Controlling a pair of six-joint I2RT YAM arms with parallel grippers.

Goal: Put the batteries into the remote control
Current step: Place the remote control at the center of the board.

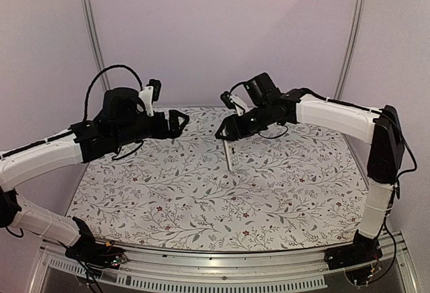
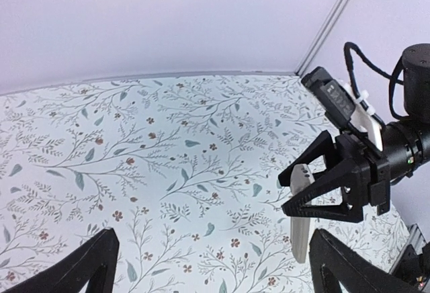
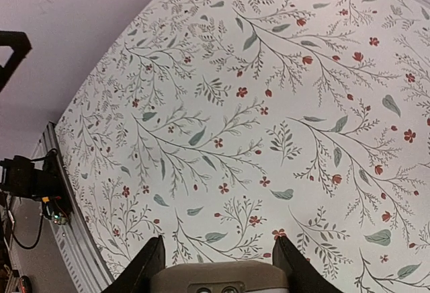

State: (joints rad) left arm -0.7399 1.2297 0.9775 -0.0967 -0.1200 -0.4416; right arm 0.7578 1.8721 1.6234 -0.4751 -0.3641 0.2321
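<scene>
**Remote held end-up in the right gripper; no batteries in sight**

The right gripper [image 1: 223, 134] is clamped on one end of the remote control [image 1: 228, 155]. The slim white body hangs from it toward 6 o'clock, over the floral tablecloth [image 1: 282, 199] a little to 12 o'clock of the table's middle. Whether its lower tip touches the cloth I cannot tell. The right wrist view shows its grey-tan end wedged between the two fingers.

The left gripper [image 1: 183, 121] hovers at 9 o'clock of the right one. Its fingers [image 2: 87, 266] are spread wide with nothing between them.

The batteries show in no view.

The remote looks light, stiff and smooth-sided, so I judge it could pivot or slip in an end grip. A hold across its long edges, near the middle, should steady it. The tiny cylinders would likely roll and are best pinched across their length.
</scene>
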